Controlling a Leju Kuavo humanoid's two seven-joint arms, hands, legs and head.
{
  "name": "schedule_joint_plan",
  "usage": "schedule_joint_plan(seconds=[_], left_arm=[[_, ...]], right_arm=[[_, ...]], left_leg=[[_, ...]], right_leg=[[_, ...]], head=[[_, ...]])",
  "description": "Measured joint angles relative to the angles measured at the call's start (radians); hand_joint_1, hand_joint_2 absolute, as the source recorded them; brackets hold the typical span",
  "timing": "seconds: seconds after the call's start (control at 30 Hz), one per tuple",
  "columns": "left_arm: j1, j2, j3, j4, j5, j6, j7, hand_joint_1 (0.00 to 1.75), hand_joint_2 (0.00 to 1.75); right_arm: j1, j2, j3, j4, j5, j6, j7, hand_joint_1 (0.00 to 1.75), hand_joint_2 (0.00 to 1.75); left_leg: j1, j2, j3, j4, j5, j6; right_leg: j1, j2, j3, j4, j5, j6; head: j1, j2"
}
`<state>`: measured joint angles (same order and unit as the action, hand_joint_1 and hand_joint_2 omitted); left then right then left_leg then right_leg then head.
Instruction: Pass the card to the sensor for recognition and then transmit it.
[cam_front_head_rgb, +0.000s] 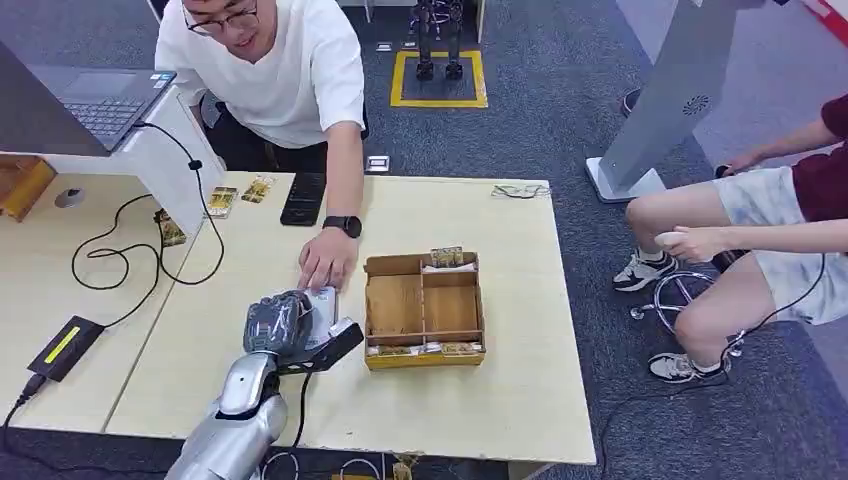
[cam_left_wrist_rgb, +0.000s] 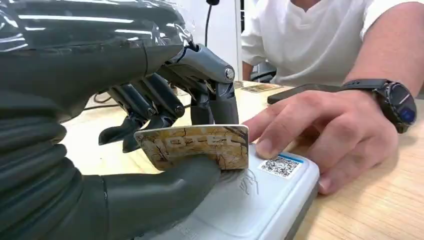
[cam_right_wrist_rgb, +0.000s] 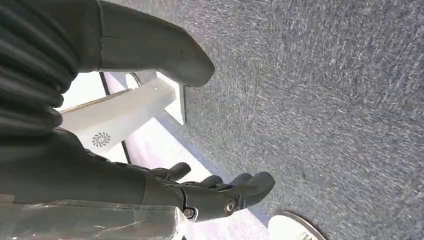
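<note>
- The table (cam_front_head_rgb: 480, 400) looks like pale, matt wood.
- The card (cam_left_wrist_rgb: 195, 146) is glossy, printed in a marbled tan pattern.
- The sensor (cam_left_wrist_rgb: 260, 200) has a smooth, pale plastic shell.
- The left hand (cam_left_wrist_rgb: 150, 100) is dark, shiny plastic and metal, with a ribbed rubbery cover.
- The floor (cam_right_wrist_rgb: 325, 100), right of frame, is rough grey carpet.

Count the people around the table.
2. One person in a white shirt leans over the far side of the table; another person sits off its right end, partly cut off.
</note>
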<state>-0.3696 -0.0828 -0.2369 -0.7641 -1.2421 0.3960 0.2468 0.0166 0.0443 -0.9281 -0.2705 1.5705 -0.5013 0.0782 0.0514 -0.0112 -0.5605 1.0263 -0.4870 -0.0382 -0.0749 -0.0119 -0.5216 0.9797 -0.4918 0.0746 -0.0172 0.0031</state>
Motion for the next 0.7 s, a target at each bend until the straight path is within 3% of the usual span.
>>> schedule_joint_plan(seconds=[0.43, 0.7], left_arm=[[-0.010, 0.000, 0.000, 0.011, 0.059, -0.009, -0.031, 1.75, 1.75], [-0.011, -0.003, 0.006, -0.022, 0.147, 0.076, -0.111, 1.75, 1.75]], right_arm=[[-0.001, 0.000, 0.013, -0.003, 0.000, 0.000, 0.004, 0.00, 1.75], [0.000, 0.000, 0.015, -0.003, 0.000, -0.002, -0.003, 0.00, 1.75]], left_leg=[[0.000, 0.000, 0.005, 0.000, 0.000, 0.000], [0.000, 0.000, 0.004, 0.000, 0.001, 0.000]], right_leg=[[0.000, 0.000, 0.005, 0.000, 0.000, 0.000], [0.000, 0.001, 0.003, 0.000, 0.001, 0.000]], head=[[0.000, 0.000], [0.000, 0.000]])
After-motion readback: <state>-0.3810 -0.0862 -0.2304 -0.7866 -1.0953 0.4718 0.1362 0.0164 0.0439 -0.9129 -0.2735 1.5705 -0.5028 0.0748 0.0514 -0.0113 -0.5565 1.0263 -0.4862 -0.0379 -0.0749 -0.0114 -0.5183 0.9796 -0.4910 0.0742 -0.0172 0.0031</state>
